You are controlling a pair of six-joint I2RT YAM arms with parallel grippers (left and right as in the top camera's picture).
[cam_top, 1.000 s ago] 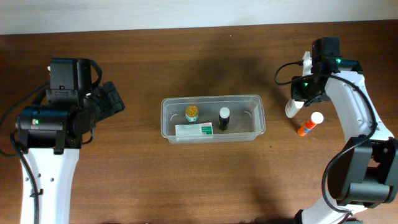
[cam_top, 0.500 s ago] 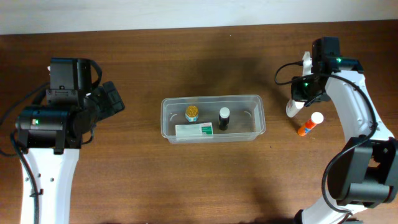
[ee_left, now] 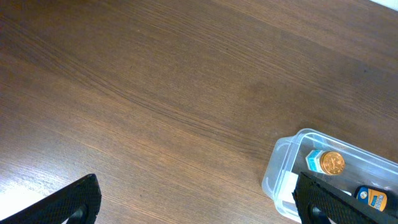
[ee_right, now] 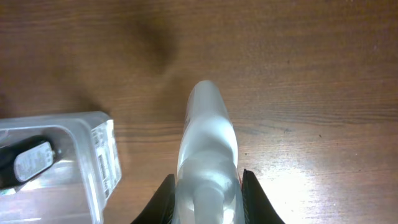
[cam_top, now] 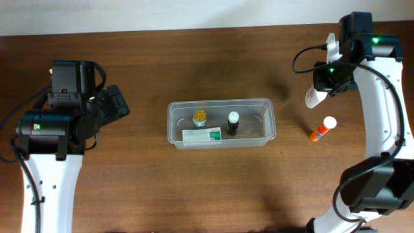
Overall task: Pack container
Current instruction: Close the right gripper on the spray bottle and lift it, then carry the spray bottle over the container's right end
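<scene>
Two claws are showing: the right claw (ee_right: 208, 202) is gripping a white bottle (ee_right: 207, 134) near the container's (cam_top: 220, 101) right end; the container is sitting mid-way on the table (cam_top: 194, 188), holding three small items (cam_top: 202, 135); the left claw (ee_left: 196, 205) is gaping wide, well apart on its left.

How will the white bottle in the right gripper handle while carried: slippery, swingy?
The bottle is probably light: small, translucent plastic. Its smooth, rounded body may slip, since the right gripper pinches only one end. It could pivot between the fingers.
</scene>
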